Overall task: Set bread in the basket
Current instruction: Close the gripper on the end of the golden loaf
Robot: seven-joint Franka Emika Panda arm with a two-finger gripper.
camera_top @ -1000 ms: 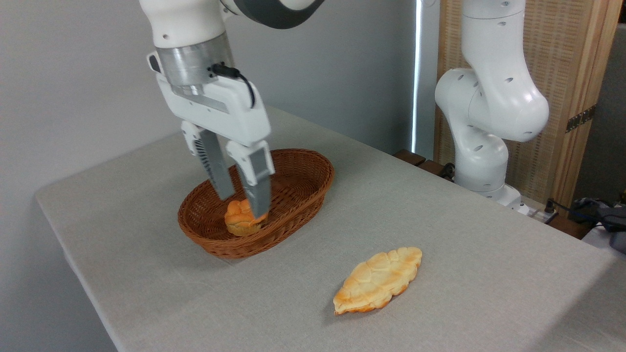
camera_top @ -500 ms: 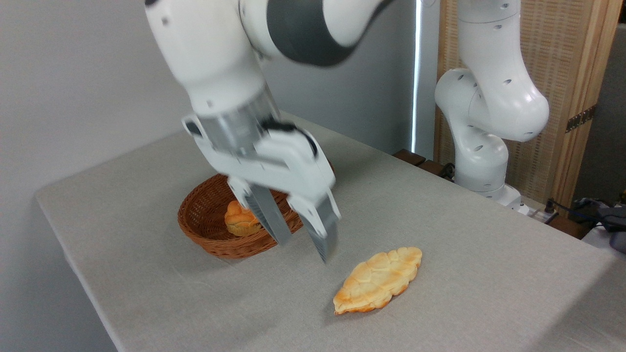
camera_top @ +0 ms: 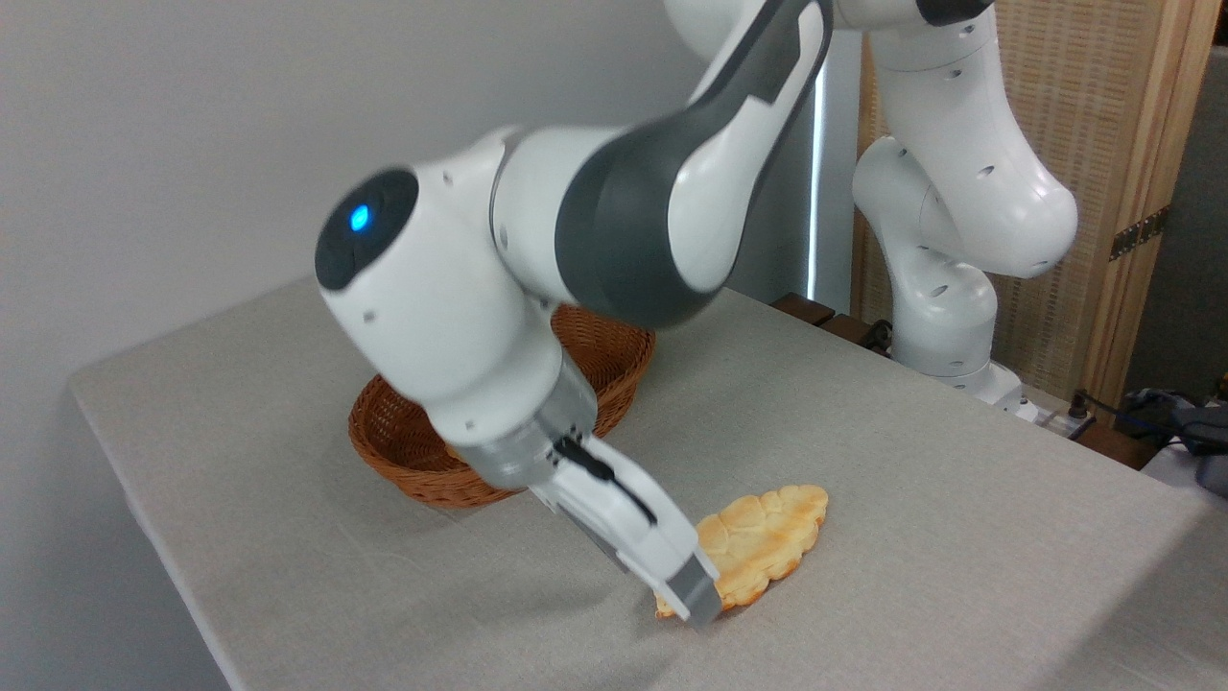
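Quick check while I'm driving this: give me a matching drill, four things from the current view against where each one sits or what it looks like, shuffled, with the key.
Things:
1. bread
2. basket
3. pincer
4. table

Descriptions:
A. reddish-brown wicker, partly hidden behind the arm
B. grey cloth surface under everything
C. tilted low at the loaf's near end
D. flat and golden, lying on the cloth outside the wicker

Pairs: 1-D, 2-A, 3-C, 4-B
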